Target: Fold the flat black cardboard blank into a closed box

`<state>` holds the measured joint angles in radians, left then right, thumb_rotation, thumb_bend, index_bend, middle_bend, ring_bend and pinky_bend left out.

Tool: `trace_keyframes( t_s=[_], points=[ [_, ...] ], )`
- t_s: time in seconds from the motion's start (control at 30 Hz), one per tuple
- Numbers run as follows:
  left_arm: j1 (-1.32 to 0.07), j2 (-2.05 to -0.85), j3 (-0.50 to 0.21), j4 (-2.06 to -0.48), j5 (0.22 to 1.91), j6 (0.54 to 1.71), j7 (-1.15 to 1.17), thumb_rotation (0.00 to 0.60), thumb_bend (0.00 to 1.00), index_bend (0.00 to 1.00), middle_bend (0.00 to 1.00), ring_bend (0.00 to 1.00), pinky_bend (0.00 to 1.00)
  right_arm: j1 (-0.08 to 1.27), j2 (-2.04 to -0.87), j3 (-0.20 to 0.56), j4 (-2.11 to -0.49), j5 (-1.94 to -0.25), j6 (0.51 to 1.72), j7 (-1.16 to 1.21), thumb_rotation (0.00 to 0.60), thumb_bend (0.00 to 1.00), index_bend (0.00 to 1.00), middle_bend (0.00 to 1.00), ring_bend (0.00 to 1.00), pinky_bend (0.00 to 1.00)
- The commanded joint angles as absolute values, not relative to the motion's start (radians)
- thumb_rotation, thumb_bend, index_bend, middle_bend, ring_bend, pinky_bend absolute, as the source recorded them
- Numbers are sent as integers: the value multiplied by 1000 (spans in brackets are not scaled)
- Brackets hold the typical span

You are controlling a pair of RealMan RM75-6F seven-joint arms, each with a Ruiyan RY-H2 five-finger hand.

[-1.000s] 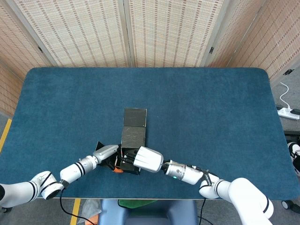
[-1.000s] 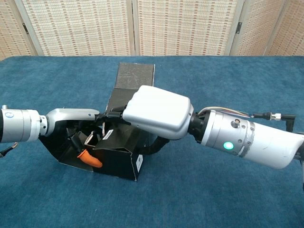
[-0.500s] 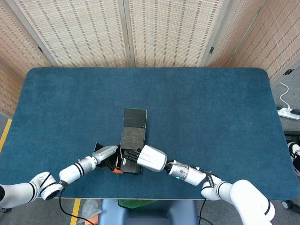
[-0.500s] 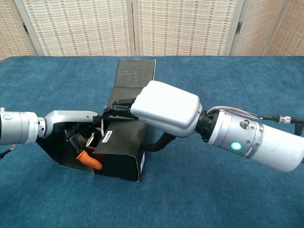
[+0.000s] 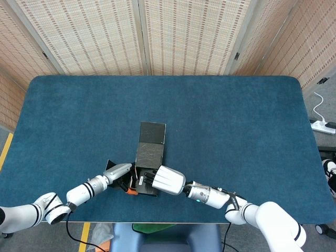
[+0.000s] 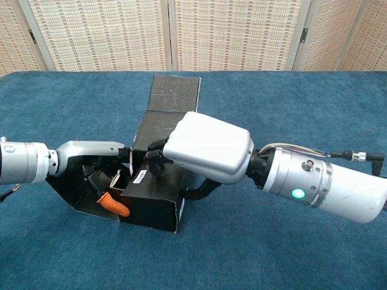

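Observation:
The black cardboard box (image 5: 147,169) (image 6: 154,194) stands part-folded near the table's front edge. Its long lid flap (image 5: 152,133) (image 6: 173,98) lies flat, pointing away from me. My left hand (image 5: 118,173) (image 6: 91,151) reaches into the box's open left end. An orange-tipped finger (image 6: 115,204) rests on the side flap (image 6: 78,194) spread on the table. My right hand (image 5: 168,180) (image 6: 208,147) covers the box from the right. Its fingers (image 6: 152,153) curl over the top edge and its thumb runs along the right wall. The rest of both hands' fingers is hidden.
The blue cloth table (image 5: 236,131) stretches wide behind and to both sides of the box. Wicker screens (image 5: 173,37) close off the far side. A power strip (image 5: 321,126) lies on the floor at the right.
My right hand has drawn slightly left and lower over the box, its fingers curling further over the top edge. The left hand has barely shifted.

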<state>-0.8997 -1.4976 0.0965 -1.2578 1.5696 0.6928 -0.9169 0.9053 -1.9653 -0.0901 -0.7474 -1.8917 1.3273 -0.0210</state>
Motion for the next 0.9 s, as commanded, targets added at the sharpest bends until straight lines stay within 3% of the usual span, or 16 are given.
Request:
trace_keyframes(
  t_s=[0.03, 0.9],
  points=[
    [-902, -1494, 100, -1264, 1577, 694, -920, 600, 191, 49, 137, 329, 434, 911, -1964, -92, -749, -1895, 1319, -24, 600, 114, 503, 477, 733, 1000],
    [-932, -1491, 140, -1238, 1644, 726, -1052, 600, 179, 0, 68, 310, 398, 977, -1860, -109, -883, -1909, 1197, -75, 600, 132, 522, 468, 733, 1000]
  ],
)
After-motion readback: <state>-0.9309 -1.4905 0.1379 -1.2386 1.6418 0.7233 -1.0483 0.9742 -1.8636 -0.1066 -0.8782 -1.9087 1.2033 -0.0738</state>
